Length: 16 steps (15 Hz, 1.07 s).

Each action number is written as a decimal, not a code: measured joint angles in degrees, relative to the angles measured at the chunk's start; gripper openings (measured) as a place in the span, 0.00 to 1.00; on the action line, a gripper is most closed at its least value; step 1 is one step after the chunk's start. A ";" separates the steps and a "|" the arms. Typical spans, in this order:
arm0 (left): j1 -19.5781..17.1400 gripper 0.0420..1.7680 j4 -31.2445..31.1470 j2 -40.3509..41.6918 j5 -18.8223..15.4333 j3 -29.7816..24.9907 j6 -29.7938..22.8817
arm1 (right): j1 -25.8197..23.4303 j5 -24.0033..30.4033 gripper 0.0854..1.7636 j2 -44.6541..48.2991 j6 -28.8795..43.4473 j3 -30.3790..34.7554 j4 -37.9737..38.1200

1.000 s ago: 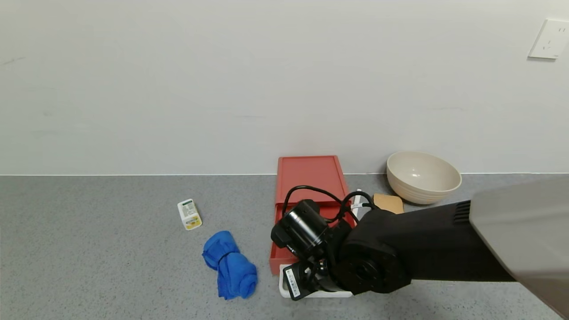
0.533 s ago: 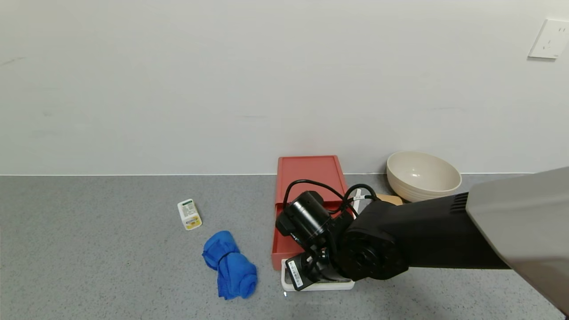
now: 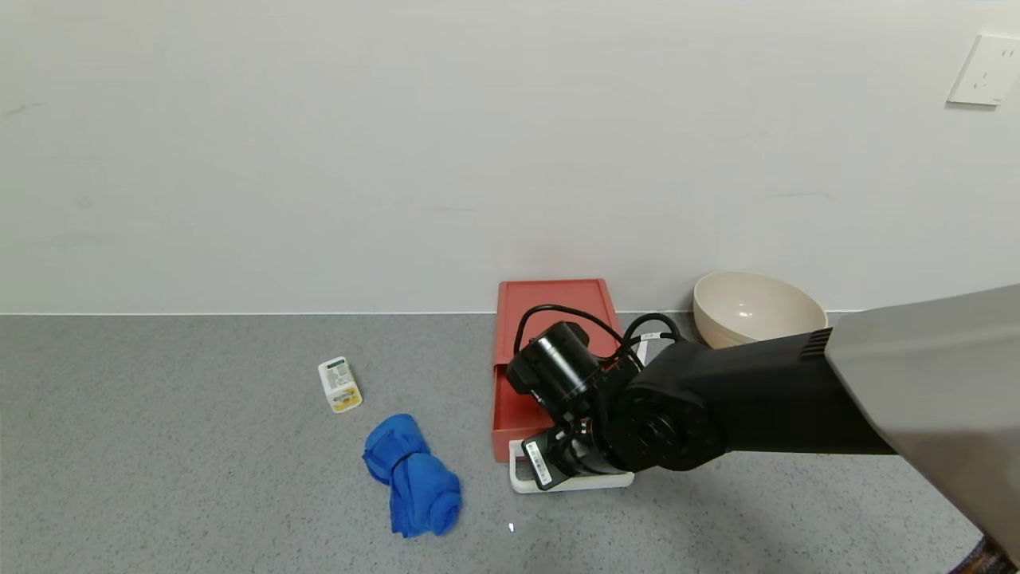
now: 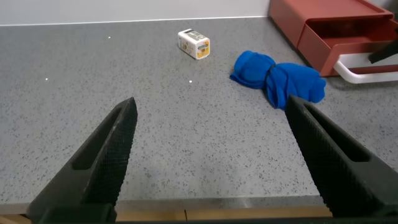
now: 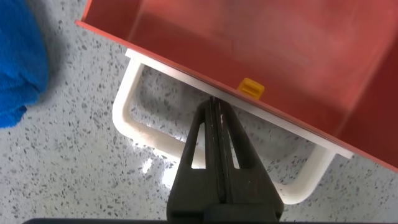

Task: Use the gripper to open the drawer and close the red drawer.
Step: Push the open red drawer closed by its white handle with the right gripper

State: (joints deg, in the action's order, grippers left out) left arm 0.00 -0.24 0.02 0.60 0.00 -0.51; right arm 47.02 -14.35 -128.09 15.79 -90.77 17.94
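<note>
Right wrist view: the right gripper (image 5: 214, 109) was seen fully closed, holding nothing, its tips set inside the drawer's (image 5: 261, 43) white handle (image 5: 134, 121)

Right arm (image 3: 757, 406) covers the drawer's (image 3: 550, 319) lower right and much of its handle (image 3: 526, 478). Bowl (image 3: 749, 307) lower edge is hidden too. Label on the small box (image 3: 339, 384) is too small to read.
</note>
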 joint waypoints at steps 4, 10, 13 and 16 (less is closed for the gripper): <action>0.00 0.97 0.00 0.00 0.00 0.00 0.00 | -0.90 -0.06 0.02 -0.94 -0.06 -2.15 -1.11; 0.00 0.97 -0.02 0.00 0.00 0.00 0.00 | -1.57 -2.55 0.02 -2.79 -0.69 -2.45 -6.84; 0.00 0.97 0.00 0.00 -0.02 0.00 0.00 | -1.73 -2.82 0.02 -3.52 -1.96 -1.69 -11.95; 0.00 0.97 0.00 0.00 -0.02 0.00 0.00 | -1.82 -3.90 0.02 -4.27 -2.97 -1.15 -15.14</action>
State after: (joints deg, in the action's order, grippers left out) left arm 0.00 -0.24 0.02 0.57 0.00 -0.51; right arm 45.20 -18.25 -132.35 12.81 -91.92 2.80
